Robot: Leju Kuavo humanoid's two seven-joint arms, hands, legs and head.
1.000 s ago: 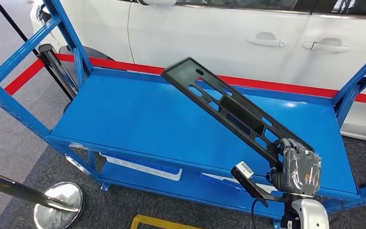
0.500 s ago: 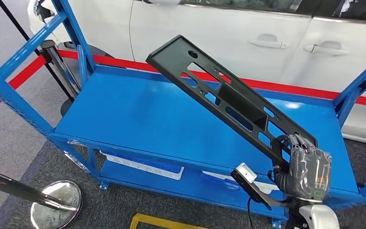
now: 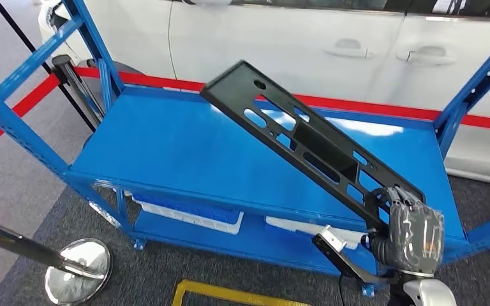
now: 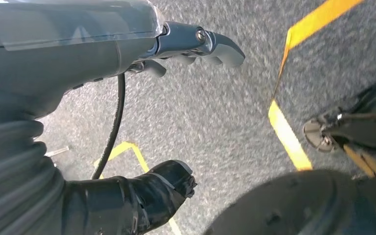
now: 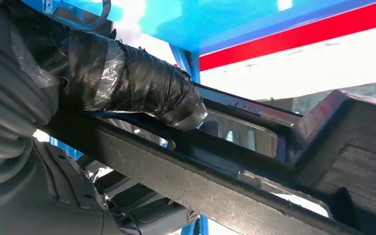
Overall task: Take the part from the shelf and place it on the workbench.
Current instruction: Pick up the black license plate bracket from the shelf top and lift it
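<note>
The right robot hand (image 3: pixel 413 231) grips a long, slotted black part (image 3: pixel 306 145) tilted above the glossy blue shelf (image 3: pixel 185 159); its grainy edge shows close-up at the wrist.

White car body (image 3: pixel 281 38) with two door handles (image 3: pixel 346 48) runs along the far side. Red barrier belt in front of it, passing behind the rack. Chrome stanchion base (image 3: pixel 78 271) on grey carpet at front left, black belt post (image 3: pixel 73 86) at far left. Yellow floor tape (image 4: pixel 286 134) on grey carpet (image 4: pixel 215 122).
</note>
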